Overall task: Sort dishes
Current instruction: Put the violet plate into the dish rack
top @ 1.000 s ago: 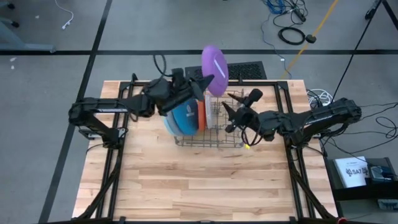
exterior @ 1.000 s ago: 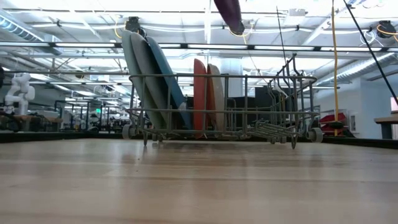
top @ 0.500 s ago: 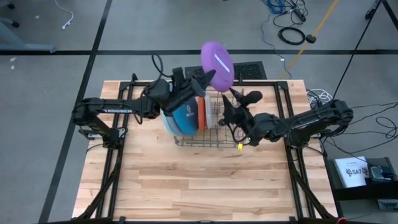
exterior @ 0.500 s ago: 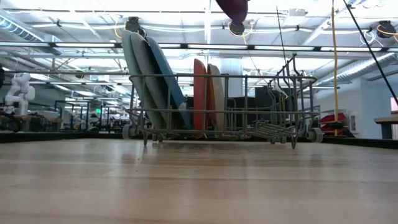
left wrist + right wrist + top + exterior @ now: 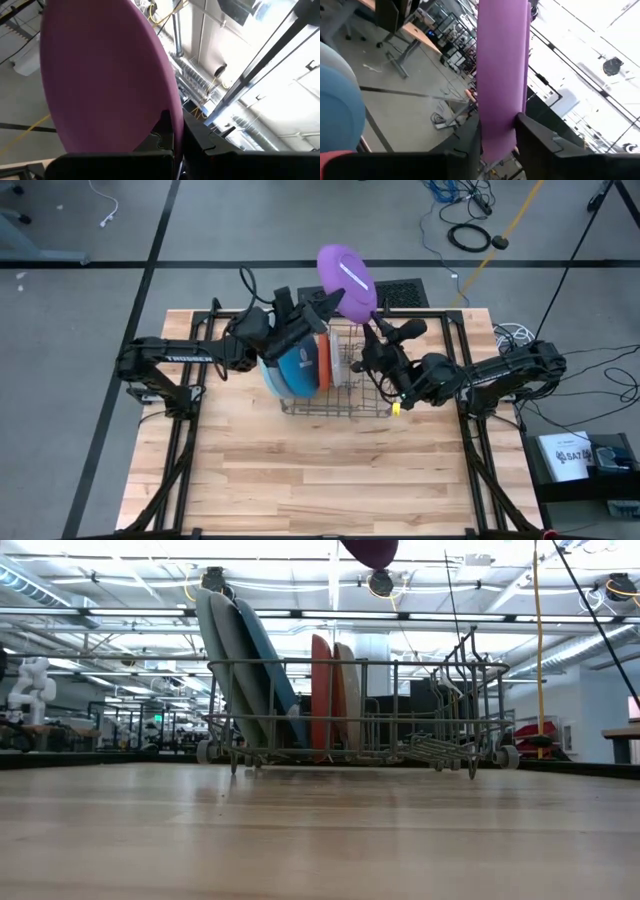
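Note:
A purple plate (image 5: 347,275) hangs in the air above the far side of the grey wire dish rack (image 5: 335,380), with both grippers on it. My left gripper (image 5: 333,304) holds it from the left, and my right gripper (image 5: 373,326) comes at its lower right rim. Only the plate's lowest part (image 5: 370,550) shows in the low view. In the rack, three large plates, light blue, grey and darker blue (image 5: 240,660), stand on edge in its left slots. An orange plate (image 5: 320,690) and an off-white plate (image 5: 346,690) stand beside them. My left gripper pinches the purple plate's rim (image 5: 170,120) between its two fingers, one on each face. The fingers come from the table's left, slanting upward. The plate stands tilted on edge above them, clear of the rack. My right gripper has the plate's rim (image 5: 500,125) between its two fingers (image 5: 532,132), one against each face. It comes from the table's right, slanting a little upward. The plate shows edge-on between them.
The rack's right half (image 5: 365,375) has open slots. A black mat (image 5: 400,292) lies at the table's far edge. The near half of the wooden table (image 5: 320,470) is bare. Cables lie on the floor beyond.
My right gripper has gone up and toward the far left, to the purple plate. Its wrist has turned, and its fingers have closed in on the plate's rim. My left gripper has tipped the plate a little; the plate has stayed clear above the rack.

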Robot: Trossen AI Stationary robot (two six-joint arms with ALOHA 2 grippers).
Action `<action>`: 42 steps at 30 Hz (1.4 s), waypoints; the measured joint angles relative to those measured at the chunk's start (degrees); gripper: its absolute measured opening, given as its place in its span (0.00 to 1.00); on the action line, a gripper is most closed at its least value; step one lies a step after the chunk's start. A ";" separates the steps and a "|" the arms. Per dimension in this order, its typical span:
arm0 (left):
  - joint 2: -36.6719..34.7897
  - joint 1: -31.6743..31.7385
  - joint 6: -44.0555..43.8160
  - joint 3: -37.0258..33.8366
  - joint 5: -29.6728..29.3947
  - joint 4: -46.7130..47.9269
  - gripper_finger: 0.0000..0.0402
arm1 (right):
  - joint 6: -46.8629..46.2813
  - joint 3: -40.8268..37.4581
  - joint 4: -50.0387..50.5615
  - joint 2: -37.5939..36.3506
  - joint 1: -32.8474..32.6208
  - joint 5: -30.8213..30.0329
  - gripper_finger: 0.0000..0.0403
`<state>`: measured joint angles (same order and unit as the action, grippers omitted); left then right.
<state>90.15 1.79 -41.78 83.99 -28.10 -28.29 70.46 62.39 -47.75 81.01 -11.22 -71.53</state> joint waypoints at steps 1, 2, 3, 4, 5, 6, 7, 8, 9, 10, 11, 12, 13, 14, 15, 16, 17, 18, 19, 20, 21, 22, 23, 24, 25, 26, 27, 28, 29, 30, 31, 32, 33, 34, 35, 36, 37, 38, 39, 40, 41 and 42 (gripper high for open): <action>0.00 -0.10 0.00 0.00 0.00 -0.03 0.02 | 0.47 0.00 -0.11 0.00 0.00 -0.06 0.24; 0.00 -0.21 0.01 0.00 -0.02 -0.08 0.02 | 0.70 0.02 -0.19 0.00 0.01 -0.04 0.22; 0.00 -0.41 0.04 0.00 -0.04 -0.16 0.02 | 0.76 0.02 -0.36 -0.02 0.02 -0.08 0.20; 0.00 -0.54 0.06 0.00 -0.04 -0.23 0.02 | 0.76 0.02 -0.45 -0.10 0.02 -0.22 0.17; 0.00 -0.68 0.06 0.00 -0.03 -0.21 0.02 | 0.78 0.05 -0.57 -0.19 0.08 -0.61 0.14; 0.00 -0.80 0.09 0.00 0.03 -0.12 0.02 | 0.84 0.08 -0.65 -0.25 0.13 -0.95 0.11; 0.00 -0.92 0.51 -0.02 0.41 -0.02 0.02 | 1.07 0.11 -0.51 -0.28 0.14 -0.87 0.07; 0.00 -1.06 1.11 0.00 1.29 -0.30 0.02 | 1.31 0.12 -0.38 -0.27 0.10 -0.47 0.03; 0.00 -1.08 1.13 -0.02 1.27 0.02 0.02 | 1.39 0.11 -0.12 -0.21 -0.05 -0.36 0.01; 0.00 -1.10 1.15 -0.02 1.27 -0.13 0.02 | 1.37 0.11 -0.06 -0.12 -0.11 0.03 0.00; 0.00 -1.14 1.21 -0.02 1.26 -0.15 0.02 | 1.26 0.11 -0.06 -0.11 -0.13 0.33 0.00; 0.04 -1.16 1.24 -0.04 1.28 -0.24 0.02 | 1.17 0.11 -0.07 -0.12 -0.14 0.37 0.00; 0.07 -1.19 1.23 -0.04 1.29 -0.35 0.02 | 1.15 0.11 -0.09 -0.13 -0.22 0.45 0.00; 0.07 -1.22 1.20 -0.04 1.29 -0.32 0.02 | 1.13 0.11 -0.09 -0.13 -0.39 0.51 0.00; 0.09 -1.24 1.22 -0.05 1.29 -0.28 0.02 | 1.09 0.11 -0.08 -0.11 -0.52 0.53 0.00; 0.09 -1.30 1.22 -0.07 1.30 -0.28 0.02 | 1.09 0.11 -0.06 -0.11 -0.75 0.52 0.00; 0.11 -1.30 1.15 -0.07 1.36 -0.28 0.02 | 1.13 0.11 -0.06 -0.11 -1.08 0.50 0.00; 0.11 -1.35 1.13 -0.07 1.57 -0.30 0.02 | 1.13 0.11 -0.10 -0.11 -1.33 0.47 0.00; 0.11 -1.35 1.23 -0.09 1.83 -0.30 0.02 | 1.13 0.11 -0.13 -0.11 -1.69 0.23 0.00; 0.12 -1.36 1.94 -0.11 2.29 -0.35 0.02 | 1.13 0.11 -0.09 -0.11 -2.09 -0.09 0.00; 0.17 -1.40 2.39 -0.11 2.66 -0.50 0.02 | 0.98 0.11 -0.07 -0.11 -2.42 -0.29 0.00; 0.23 -1.48 2.69 -0.13 2.68 -0.73 0.02 | 0.74 0.11 -0.06 -0.11 -2.86 -0.38 0.00; 0.24 -1.62 2.98 -0.15 2.80 -0.88 0.02 | 0.57 0.11 -0.09 -0.11 -3.40 -0.23 0.00; 0.24 -1.75 2.89 -0.15 3.31 -0.94 0.02 | 0.32 0.14 -0.06 -0.10 -3.88 0.59 0.00; 0.29 -1.94 2.51 -0.17 4.57 -0.66 0.02 | -0.11 0.24 -0.02 0.00 -4.31 1.39 0.00; 0.44 -2.06 2.88 -0.19 4.49 -0.70 0.02 | -0.56 0.22 0.30 0.05 -4.83 0.87 0.00; 0.52 -2.11 3.10 -0.22 4.72 -0.68 0.02 | -0.90 0.22 0.40 0.10 -5.33 0.14 0.00; 0.52 -2.08 3.06 -0.22 5.23 -0.59 0.02 | -1.20 0.22 0.36 0.11 -5.81 -0.18 0.00; 0.49 -2.07 3.13 -0.22 5.50 -0.59 0.02 | -1.78 0.22 0.28 0.10 -6.43 -0.57 0.00; 0.46 -2.20 3.19 -0.22 5.37 -0.55 0.02 | -2.26 0.22 0.29 0.03 -7.18 -1.26 0.00; 0.46 -2.31 3.24 -0.22 5.20 -0.48 0.02 | -2.50 0.22 0.26 0.00 -7.83 -1.62 0.00; 0.46 -2.36 3.29 -0.22 4.94 -0.39 0.02 | -2.68 0.22 0.31 0.00 -8.49 -1.70 0.00; 0.46 -2.46 3.27 -0.22 4.92 -0.33 0.02 | -2.83 0.22 0.57 0.00 -9.16 -1.71 0.00; 0.46 -2.50 3.26 -0.22 4.92 -0.35 0.02 | -2.80 0.22 1.24 0.00 -9.91 -1.73 0.00; 0.44 -2.60 3.25 -0.22 4.92 -0.42 0.02 | -2.55 0.22 2.08 0.00 -10.85 -1.80 0.00; 0.42 -2.68 3.27 -0.22 4.85 -0.58 0.02 | -2.32 0.22 3.07 0.00 -11.92 -1.90 0.00; 0.42 -2.73 3.25 -0.22 4.57 -0.63 0.02 | -2.26 0.22 3.70 0.00 -12.92 -1.93 0.01; 0.42 -2.79 3.27 -0.22 4.31 -0.88 0.02 | -2.21 0.22 4.00 0.00 -13.97 -2.03 0.02; 0.42 -2.77 3.27 -0.22 4.28 -0.98 0.02 | -1.94 0.22 3.98 0.00 -15.12 -2.07 0.04; 0.39 -2.74 3.27 -0.22 4.22 -1.01 0.02 | -1.34 0.22 3.84 0.00 -16.11 -2.08 0.06; 0.37 -2.74 3.27 -0.22 4.20 -1.12 0.02 | -0.78 0.22 3.76 0.00 -16.93 -2.06 0.09; 0.37 -2.74 3.20 -0.22 4.20 -1.41 0.02 | -0.25 0.22 3.59 0.00 -17.48 -2.07 0.13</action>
<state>90.52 -0.95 -38.58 83.77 -23.90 -29.70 70.21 62.61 -44.15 81.01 -28.71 -73.60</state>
